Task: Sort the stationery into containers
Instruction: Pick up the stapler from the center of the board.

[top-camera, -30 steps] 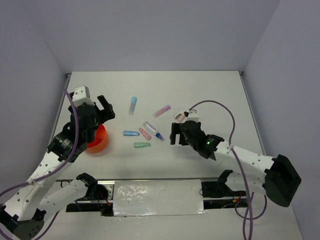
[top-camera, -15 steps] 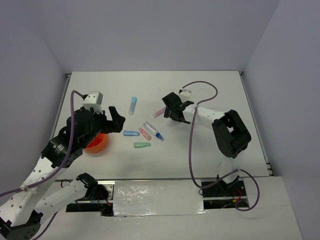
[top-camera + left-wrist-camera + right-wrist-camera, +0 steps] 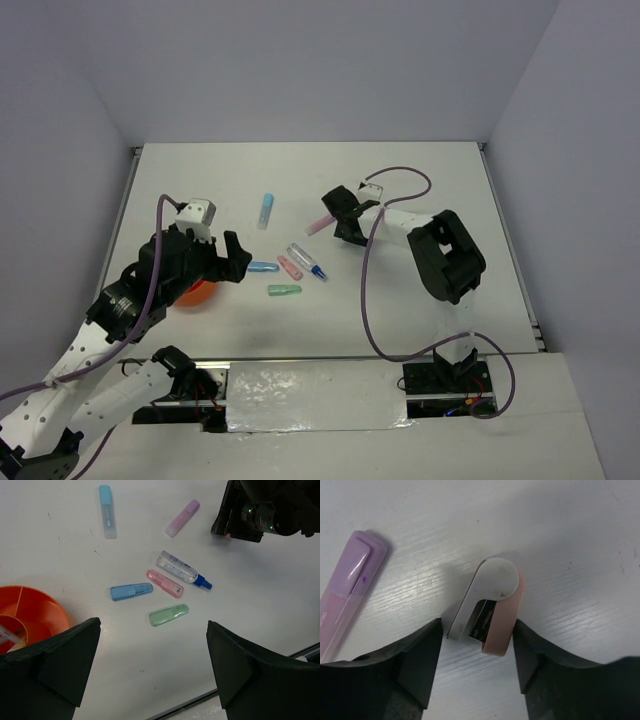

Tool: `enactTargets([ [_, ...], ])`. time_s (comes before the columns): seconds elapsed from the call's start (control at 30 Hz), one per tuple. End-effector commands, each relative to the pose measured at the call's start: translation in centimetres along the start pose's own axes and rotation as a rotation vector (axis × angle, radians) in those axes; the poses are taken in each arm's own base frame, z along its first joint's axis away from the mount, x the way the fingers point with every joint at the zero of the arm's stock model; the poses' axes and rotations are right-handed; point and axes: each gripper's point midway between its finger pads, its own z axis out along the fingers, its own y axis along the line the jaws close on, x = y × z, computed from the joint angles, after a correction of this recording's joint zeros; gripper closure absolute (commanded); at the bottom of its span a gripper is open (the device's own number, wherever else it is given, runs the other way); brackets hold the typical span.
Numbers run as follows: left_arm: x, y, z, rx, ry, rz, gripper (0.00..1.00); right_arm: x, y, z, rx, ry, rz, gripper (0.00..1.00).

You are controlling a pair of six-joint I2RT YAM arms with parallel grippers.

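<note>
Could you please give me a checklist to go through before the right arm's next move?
1. Small stapler lies inside the right tool: ok.
2. Firm hold on the stapler: not yet.
3. Purple highlighter outside that tool: ok.
4. Way to the orange cup free: not ok, the left arm hangs over it in the top view.
5. Left tool open and empty: ok.
</note>
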Motion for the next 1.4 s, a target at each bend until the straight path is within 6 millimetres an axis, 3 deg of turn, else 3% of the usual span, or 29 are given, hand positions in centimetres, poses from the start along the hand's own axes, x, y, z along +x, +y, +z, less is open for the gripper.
enactTargets([
  [0.0,-0.6,-0.7,0.0,0.042,-0.032,0.011,0.01,0.9,-1.6,0.9,0.035,0.026,-0.004,0.39],
  [0.2,-1.1,-1.1,-0.2,0.056,-0.044,0.001,0.01,0.3,-1.6,0.2,-0.001,0.002,-0.036,0.7],
  [0.27,-1.6,-1.7,-0.3,0.084,-0.052,-0.009,0.01,-1.0,-1.0,-0.9,-0.049,-0.044,-0.051,0.85],
  [0.3,-2.2,-2.2,-0.5,0.108,-0.074,-0.017,0.01,-0.7,-1.4,-1.3,-0.062,-0.054,-0.108,0.89],
  [0.33,-2.4,-3.1,-0.6,0.15,-0.074,-0.032,0.01,-2.9,-0.4,-3.2,-0.122,-0.113,-0.102,0.9],
  [0.37,-2.9,-3.6,-0.8,0.177,-0.088,-0.046,0.01,-2.7,0.5,-4.4,-0.184,-0.154,-0.126,0.9],
  [0.4,-3.6,-4.3,-0.8,0.207,-0.113,-0.06,0.01,-2.0,-0.3,-5.0,-0.192,-0.178,-0.202,0.9],
  [0.43,-3.8,-5.1,-0.8,0.243,-0.107,-0.094,0.01,-3.5,0.1,-7.8,-0.255,-0.246,-0.203,0.89],
  [0.47,-4.1,-5.5,-0.9,0.26,-0.117,-0.116,0.01,-3.6,1.9,-10.2,-0.345,-0.301,-0.226,0.89],
  [0.5,-4.9,-5.8,-0.8,0.272,-0.142,-0.141,0.01,-3.8,1.8,-12.9,-0.424,-0.348,-0.249,0.88],
  [0.57,-4.9,-6.8,-0.4,0.311,-0.13,-0.215,0.01,-1.0,4.5,-17.6,-0.627,-0.409,-0.415,0.88],
  [0.6,-5.1,-7.2,-0.4,0.328,-0.132,-0.24,0.01,-0.3,5.1,-19.6,-0.699,-0.442,-0.455,0.87],
  [0.63,-5.5,-7.8,-0.2,0.351,-0.136,-0.293,0.01,-0.5,5.9,-23.3,-0.838,-0.51,-0.492,0.87],
  [0.7,-5.3,-8.5,0.2,0.379,-0.121,-0.34,0.01,1.9,6.1,-25.9,-0.967,-0.528,-0.54,0.87],
  [0.73,-5.9,-9.3,0.1,0.423,-0.139,-0.377,0.01,2.3,6.3,-29.3,-1.083,-0.573,-0.529,0.87],
  [0.93,-5.4,-11.8,-0.1,0.549,-0.108,-0.485,0.01,4.1,5.5,-36.0,-1.236,-0.68,-0.556,0.86],
  [1.1,-4.5,-12.6,0.6,0.555,-0.074,-0.495,0.04,3.7,5.9,-37.9,-1.226,-0.71,-0.554,0.86],
  [1.2,-3.8,-13.0,1.1,0.566,-0.047,-0.489,0.15,3.8,6.6,-38.0,-1.206,-0.726,-0.59,0.86],
  [1.23,-3.9,-13.3,1.0,0.576,-0.041,-0.482,0.23,3.6,6.6,-38.0,-1.198,-0.731,-0.589,0.86],
  [1.37,-3.7,-13.3,1.3,0.562,-0.027,-0.457,0.27,2.9,6.8,-37.7,-1.148,-0.744,-0.573,0.86],
])
